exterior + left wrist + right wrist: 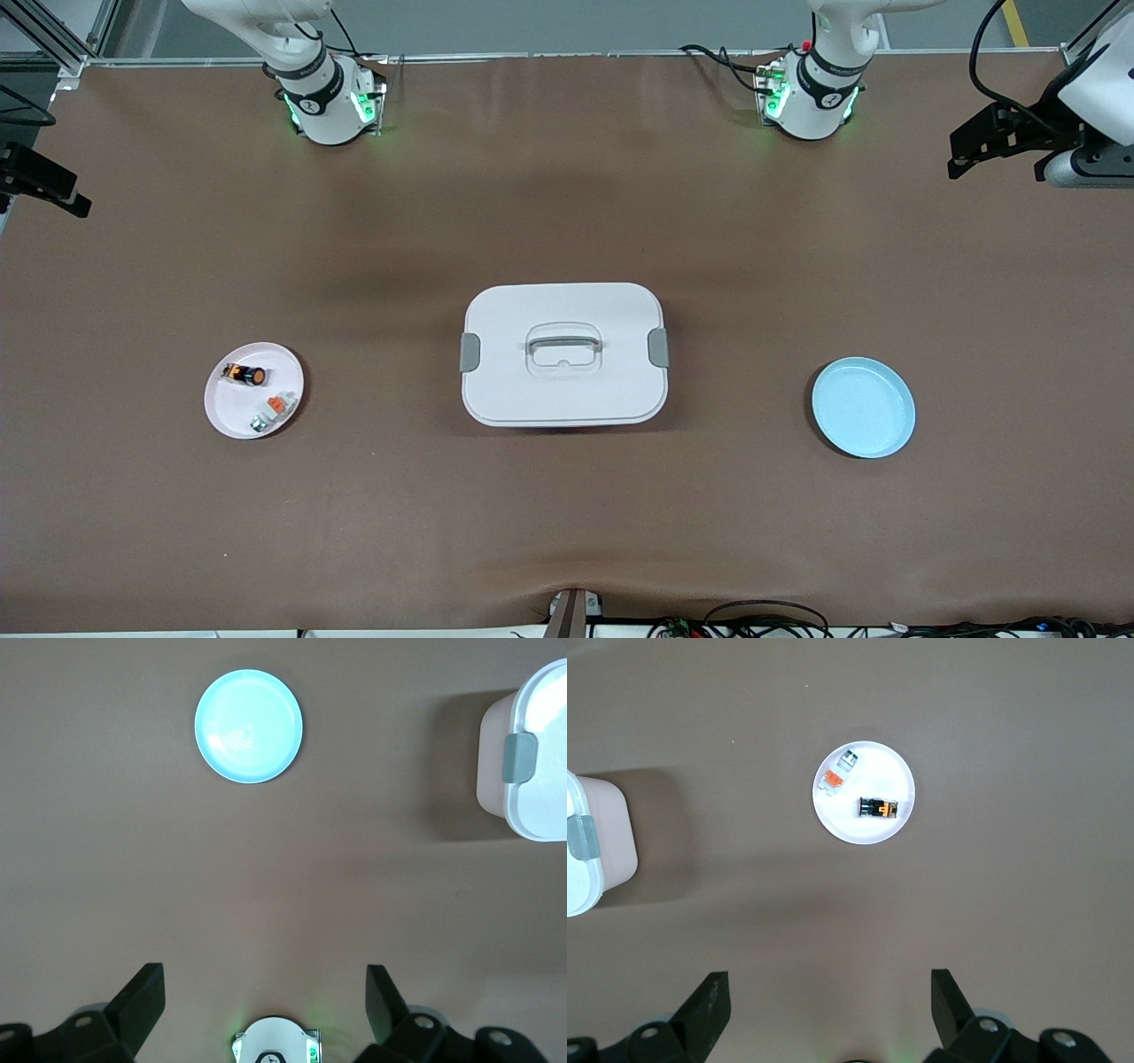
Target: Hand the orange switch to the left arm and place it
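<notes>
White box [563,390] with grey latches, pale pink plate [232,416], light blue plate [864,408], brown table [567,523]

A high front camera looks steeply down across the whole counter [567,532] toward both arm bases. Each wrist camera looks straight down from high up; all three views share the box [564,353].

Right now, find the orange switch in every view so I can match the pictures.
Front view: the orange switch lies on the pink plate, at the right arm's end of the table.
Left wrist view: not in it.
Right wrist view: on the same plate, beside the white-and-grey part.
Shared landmark: the box.
</notes>
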You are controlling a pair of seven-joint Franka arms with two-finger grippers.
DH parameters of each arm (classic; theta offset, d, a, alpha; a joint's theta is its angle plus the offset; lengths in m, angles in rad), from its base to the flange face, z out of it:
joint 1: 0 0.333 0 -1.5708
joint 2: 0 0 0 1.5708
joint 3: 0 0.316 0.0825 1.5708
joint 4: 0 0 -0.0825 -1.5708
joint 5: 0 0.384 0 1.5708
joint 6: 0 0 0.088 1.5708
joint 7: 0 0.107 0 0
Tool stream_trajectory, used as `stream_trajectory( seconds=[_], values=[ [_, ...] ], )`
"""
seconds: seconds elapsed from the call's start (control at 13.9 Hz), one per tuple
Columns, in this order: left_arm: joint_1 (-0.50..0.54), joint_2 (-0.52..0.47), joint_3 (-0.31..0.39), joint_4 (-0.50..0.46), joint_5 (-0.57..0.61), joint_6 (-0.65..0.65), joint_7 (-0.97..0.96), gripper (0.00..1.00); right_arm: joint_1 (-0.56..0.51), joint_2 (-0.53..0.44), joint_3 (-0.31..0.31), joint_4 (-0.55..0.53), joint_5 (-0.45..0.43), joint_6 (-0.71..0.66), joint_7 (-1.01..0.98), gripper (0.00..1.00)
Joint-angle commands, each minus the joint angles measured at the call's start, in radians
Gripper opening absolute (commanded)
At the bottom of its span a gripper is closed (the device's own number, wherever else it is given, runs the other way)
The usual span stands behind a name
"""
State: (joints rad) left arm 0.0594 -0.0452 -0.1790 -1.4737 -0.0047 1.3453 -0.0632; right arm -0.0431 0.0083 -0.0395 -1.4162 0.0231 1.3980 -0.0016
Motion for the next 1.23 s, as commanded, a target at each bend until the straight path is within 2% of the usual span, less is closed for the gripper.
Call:
stream_trajectory(
  seconds=[0.0,0.87,1.15],
  values=[
    [0.002,0.004,0.001,0.021,0.006,-0.02,0.0,1.0,0.003,-0.004,-0.003,0.005,-0.006,-0.004,0.018,1.0],
    [0.014,0.033,0.003,0.096,0.011,-0.009,-0.001,1.0,-0.012,-0.002,-0.007,0.007,-0.014,-0.001,0.017,1.0],
    [0.017,0.039,0.003,0.098,0.012,-0.011,-0.001,1.0,-0.041,0.05,-0.007,-0.001,-0.011,0.004,0.018,1.0]
  ],
)
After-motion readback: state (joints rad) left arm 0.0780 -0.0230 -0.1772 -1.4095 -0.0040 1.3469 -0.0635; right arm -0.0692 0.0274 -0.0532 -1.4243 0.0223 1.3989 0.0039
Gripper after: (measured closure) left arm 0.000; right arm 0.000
